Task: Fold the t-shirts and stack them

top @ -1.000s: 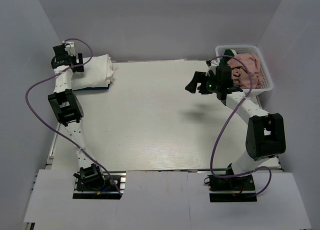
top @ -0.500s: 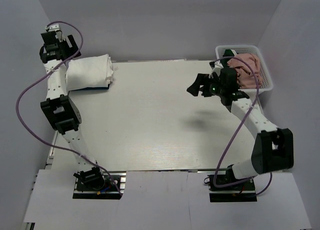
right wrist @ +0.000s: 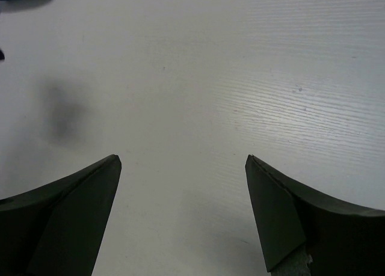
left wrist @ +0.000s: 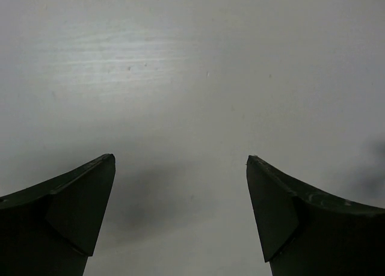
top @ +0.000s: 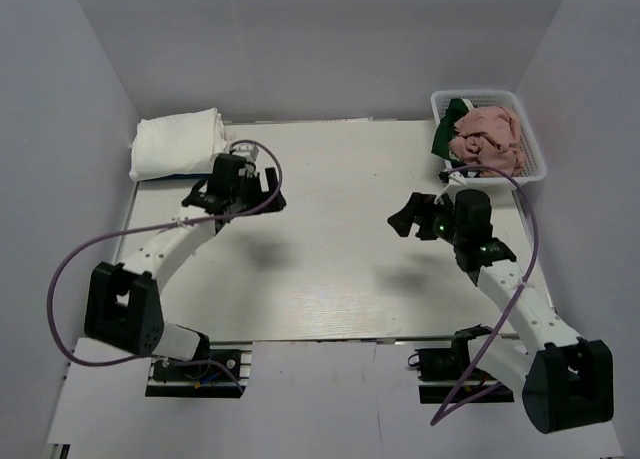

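Observation:
A folded stack of white t-shirts (top: 178,144) lies at the table's back left corner. A dusty pink t-shirt (top: 490,139) and a dark green t-shirt (top: 450,129) are bunched together in the white mesh basket (top: 478,92) at the back right. My left gripper (top: 236,194) hovers over bare table just in front and to the right of the white stack. It is open, and the left wrist view has only tabletop between its fingers (left wrist: 180,162). My right gripper (top: 412,217) is open over bare table in front and to the left of the basket, holding nothing (right wrist: 183,159).
Grey walls close in the table on the left, back and right. Purple cables loop from both arms, the left one (top: 60,289) hanging out past the table's left edge. The arm bases stand at the near edge.
My left arm has swung from the back left corner past the white stack, out over the table's left-middle. My right arm has drawn back from the basket toward the near side. Both grippers stayed open.

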{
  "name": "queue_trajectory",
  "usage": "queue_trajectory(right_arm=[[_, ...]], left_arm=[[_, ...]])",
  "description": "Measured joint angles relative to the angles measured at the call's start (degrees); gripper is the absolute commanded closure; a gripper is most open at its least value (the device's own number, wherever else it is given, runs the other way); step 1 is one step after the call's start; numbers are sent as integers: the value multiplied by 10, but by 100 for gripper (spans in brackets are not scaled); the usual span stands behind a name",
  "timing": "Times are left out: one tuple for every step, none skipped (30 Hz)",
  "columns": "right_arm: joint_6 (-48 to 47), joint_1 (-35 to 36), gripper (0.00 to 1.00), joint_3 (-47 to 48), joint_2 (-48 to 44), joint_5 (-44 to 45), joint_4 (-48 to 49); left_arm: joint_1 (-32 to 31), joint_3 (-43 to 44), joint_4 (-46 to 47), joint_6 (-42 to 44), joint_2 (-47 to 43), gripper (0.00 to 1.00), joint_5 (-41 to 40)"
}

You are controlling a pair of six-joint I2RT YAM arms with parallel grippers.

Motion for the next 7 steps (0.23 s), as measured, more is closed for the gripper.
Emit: queue_trajectory(right_arm=[[3, 0, 10, -9, -12, 10, 4], [7, 0, 10, -17, -21, 19, 9], [10, 0, 10, -23, -28, 25, 12], [13, 0, 10, -29, -32, 33, 17], [17, 0, 10, -33, -33, 37, 24], [19, 0, 10, -35, -31, 38, 31], [20, 0, 10, -36, -28, 37, 38]], left_arm=[[-10, -25, 0, -5, -22, 0, -8], [-13, -49, -5, -11, -52, 0, -18], [-12, -67, -9, -14, -81, 0, -29], [-11, -81, -13, -16, -112, 0, -42], [-10, -87, -17, -17, -142, 0, -56], [-10, -89, -19, -17, -167, 0, -71], [-10, -89, -18, -18, -189, 0, -85]])
